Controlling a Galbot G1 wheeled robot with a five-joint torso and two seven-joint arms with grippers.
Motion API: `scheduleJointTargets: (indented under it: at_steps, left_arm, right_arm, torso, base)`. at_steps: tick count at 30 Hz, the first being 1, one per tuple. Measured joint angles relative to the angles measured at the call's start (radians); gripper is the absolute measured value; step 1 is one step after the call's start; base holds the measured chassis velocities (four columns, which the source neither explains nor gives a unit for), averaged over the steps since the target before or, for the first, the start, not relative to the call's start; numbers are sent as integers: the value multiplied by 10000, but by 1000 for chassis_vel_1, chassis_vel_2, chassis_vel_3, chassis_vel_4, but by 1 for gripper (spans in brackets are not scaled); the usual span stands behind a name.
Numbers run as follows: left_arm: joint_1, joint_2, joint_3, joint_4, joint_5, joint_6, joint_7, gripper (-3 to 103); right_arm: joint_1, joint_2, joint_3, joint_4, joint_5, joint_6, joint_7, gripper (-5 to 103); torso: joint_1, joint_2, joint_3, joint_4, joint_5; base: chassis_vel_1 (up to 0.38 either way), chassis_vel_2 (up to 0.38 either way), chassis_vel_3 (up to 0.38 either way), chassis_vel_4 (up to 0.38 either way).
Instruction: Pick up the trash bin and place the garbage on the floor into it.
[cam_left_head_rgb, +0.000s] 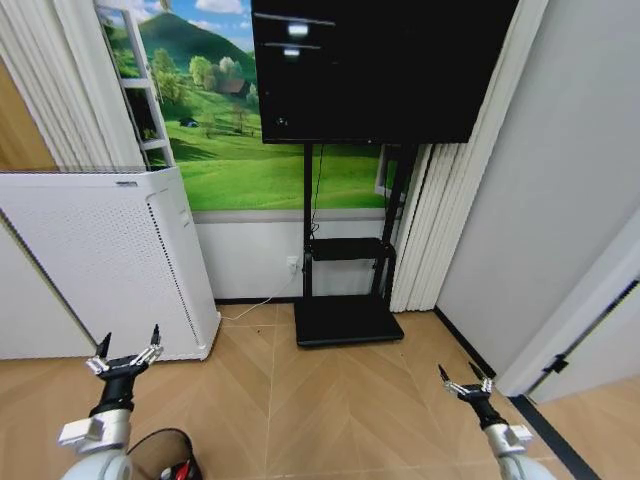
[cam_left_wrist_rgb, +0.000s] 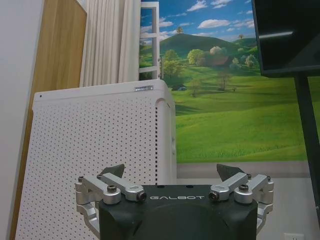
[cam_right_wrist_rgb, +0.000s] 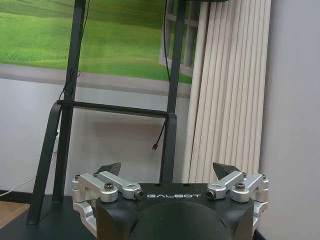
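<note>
The trash bin (cam_left_head_rgb: 160, 452), a round black mesh basket, stands at the bottom edge of the head view, just right of my left arm. A red piece of garbage (cam_left_head_rgb: 181, 468) shows inside its rim. My left gripper (cam_left_head_rgb: 126, 349) is held out forward of the bin, open and holding nothing; its own view shows the left gripper (cam_left_wrist_rgb: 172, 171) pointing at the white appliance. My right gripper (cam_left_head_rgb: 463, 378) hangs open and holding nothing over the floor (cam_left_head_rgb: 300, 400) at the right; its own view shows the right gripper (cam_right_wrist_rgb: 168, 168) facing the TV stand.
A tall white perforated appliance (cam_left_head_rgb: 110, 260) stands on the left against the wall. A black TV (cam_left_head_rgb: 380, 70) on a black stand with a base plate (cam_left_head_rgb: 348, 322) sits ahead. Pleated curtains (cam_left_head_rgb: 440, 220) and a grey wall with a door frame close off the right.
</note>
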Motion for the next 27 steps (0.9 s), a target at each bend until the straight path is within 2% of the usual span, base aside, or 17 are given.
scheduleJointTargets:
  at_steps: [27]
  left_arm:
    - [184, 23, -76, -334, -46, 143, 0, 100]
  right_arm:
    - [-229, -50, 51, 329, -100, 25, -6, 100]
  torso:
    - [462, 1159, 695, 0, 0]
  base:
    - [0, 0, 0, 0]
